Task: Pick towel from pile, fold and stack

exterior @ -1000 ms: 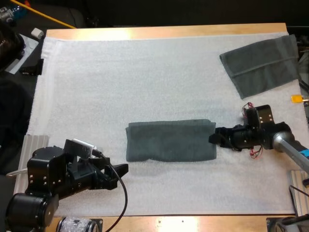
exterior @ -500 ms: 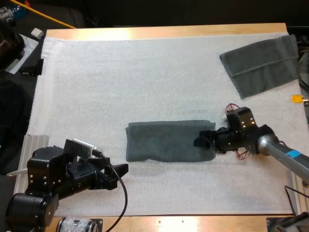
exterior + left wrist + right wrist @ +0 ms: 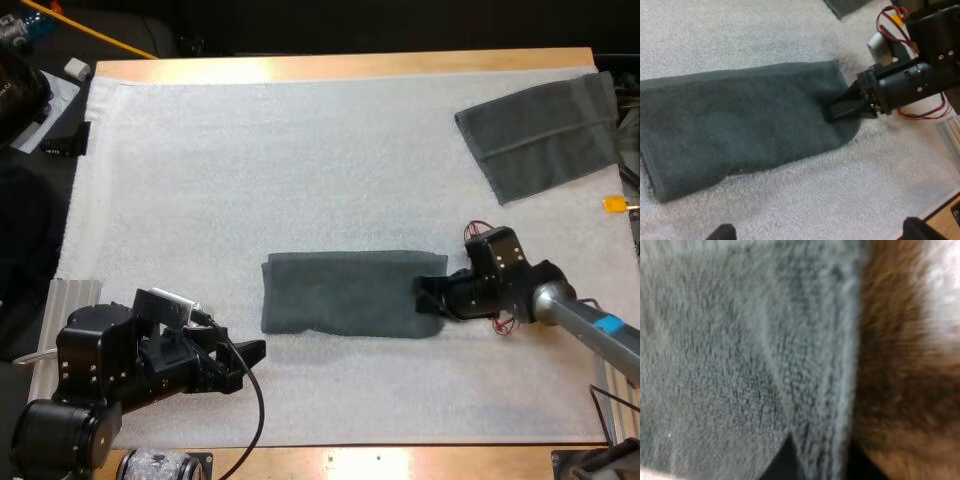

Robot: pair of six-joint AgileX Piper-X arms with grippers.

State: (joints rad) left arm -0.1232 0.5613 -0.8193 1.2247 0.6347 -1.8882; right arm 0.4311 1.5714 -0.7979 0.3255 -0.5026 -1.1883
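Observation:
A dark grey-green towel [image 3: 345,292], folded into a long strip, lies on the white mat [image 3: 300,160] a little in front of its middle. My right gripper [image 3: 428,295] is at the strip's right end and is shut on the edge there. The left wrist view shows that gripper [image 3: 837,110] biting into the towel [image 3: 740,125] end. In the right wrist view a ridge of towel cloth [image 3: 815,390] is pinched between my near fingers. My left gripper [image 3: 255,355] rests open near the mat's front left, apart from the towel, with its fingertips [image 3: 722,232] spread wide.
A second towel [image 3: 540,135] lies flat at the mat's far right corner. A ribbed grey block [image 3: 70,300] sits at the mat's left edge, by my left arm. Bare mat stretches behind and in front of the strip.
My right gripper moved left onto the towel's right end and shut on it. The left arm stayed still.

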